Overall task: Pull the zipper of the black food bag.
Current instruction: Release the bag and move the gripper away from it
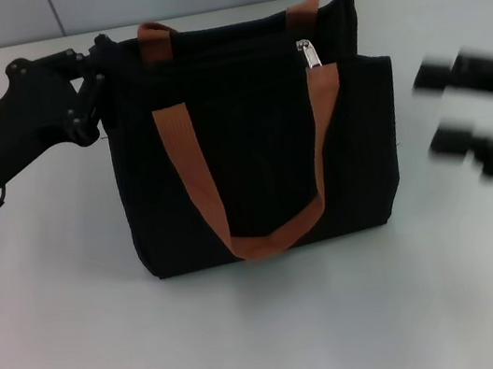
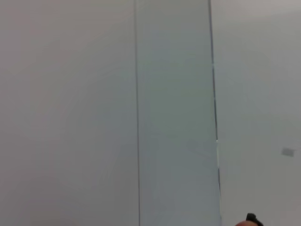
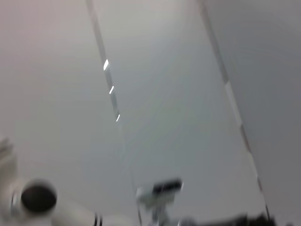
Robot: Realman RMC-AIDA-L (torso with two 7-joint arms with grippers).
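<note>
- Head view: black food bag (image 1: 253,136) stands upright mid-table (image 1: 271,332), one orange-brown handle (image 1: 244,171) hanging down its front face, the other handle (image 1: 155,31) showing at the top rim.
- Zipper (image 1: 307,53) is a small silver tab at the top edge of the bag, right of centre, just above the right end of the front handle.
- Left gripper (image 1: 98,62) is up against the bag's top left corner, touching the fabric; the fingers are clamped on it.
- Right gripper (image 1: 447,108) is blurred, off the bag's right side, near but not touching; two fingers look spread apart.
- Left wrist view: grey wall panels (image 2: 174,113); only a bit of the bag visible at the bottom edge, right of centre.
- Right wrist view: blurred wall panels (image 3: 164,103); bag and zipper not visible.
</note>
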